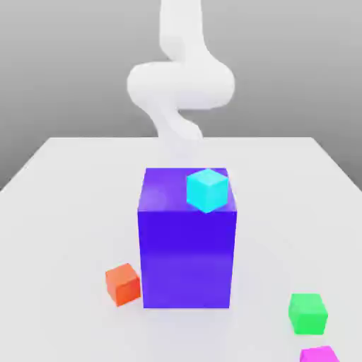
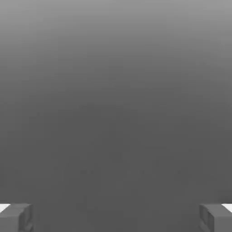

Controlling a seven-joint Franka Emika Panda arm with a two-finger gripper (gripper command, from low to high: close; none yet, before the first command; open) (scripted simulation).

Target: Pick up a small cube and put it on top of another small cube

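You have the whole job ahead of you, as far as things lie now: no small cube sits on another, and the two-finger gripper (image 2: 116, 219) stands wide with nothing between its fingertips. The small bright magenta cube with plain smooth faces (image 1: 319, 354), the one you are to lift, lies on the pale smooth bench (image 1: 63, 212) at the near edge of the exterior view, toward that view's right, partly cut off by the frame. Just beyond it, a little to the exterior view's left, sits the small green cube (image 1: 308, 314). The large blue-purple block (image 1: 187, 258) stands near the middle, with a small cyan cube (image 1: 207, 189) at its top, toward the exterior view's right. Beside the block's foot, on the exterior view's left, is the small orange-red cube (image 1: 123, 284). The white robot arm (image 1: 180, 85) is on the far side of the block. Reach, grasp, lift and placing all remain for you; I judge you'll need to bring the arm past the block without knocking the cyan cube, and which cube should be the base isn't settled by what shows here.
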